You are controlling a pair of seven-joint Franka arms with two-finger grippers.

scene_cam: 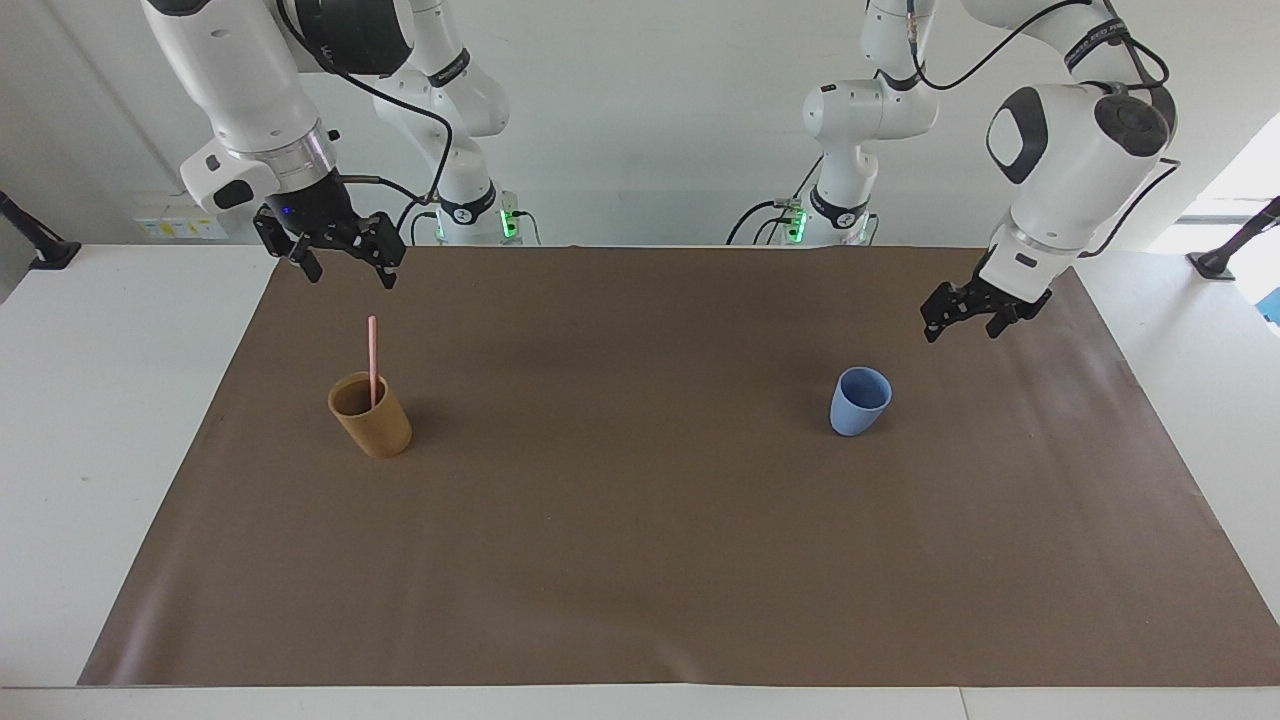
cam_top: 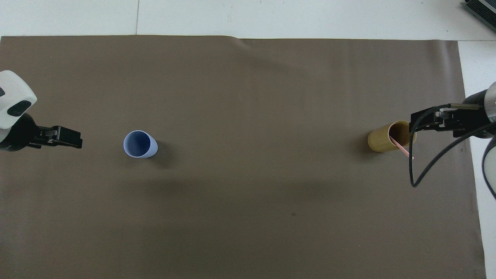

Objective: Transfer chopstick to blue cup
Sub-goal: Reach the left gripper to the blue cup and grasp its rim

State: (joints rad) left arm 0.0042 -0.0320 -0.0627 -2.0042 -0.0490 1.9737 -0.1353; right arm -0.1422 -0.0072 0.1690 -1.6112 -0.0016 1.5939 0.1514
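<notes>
The pale-pink chopstick (scene_cam: 372, 358) (cam_top: 401, 147) stands leaning in the tan cup (scene_cam: 371, 417) (cam_top: 386, 142), toward the right arm's end of the table. My right gripper (scene_cam: 347, 272) (cam_top: 414, 123) hangs open above the chopstick's top end, clear of it, holding nothing. The blue cup (scene_cam: 859, 401) (cam_top: 140, 144) stands upright and empty toward the left arm's end. My left gripper (scene_cam: 961, 331) (cam_top: 76, 138) is open and empty, well above the mat, short of the blue cup.
A brown mat (scene_cam: 640, 560) (cam_top: 248, 85) covers most of the white table (scene_cam: 100, 420). The two cups stand well apart on it, with bare mat between them.
</notes>
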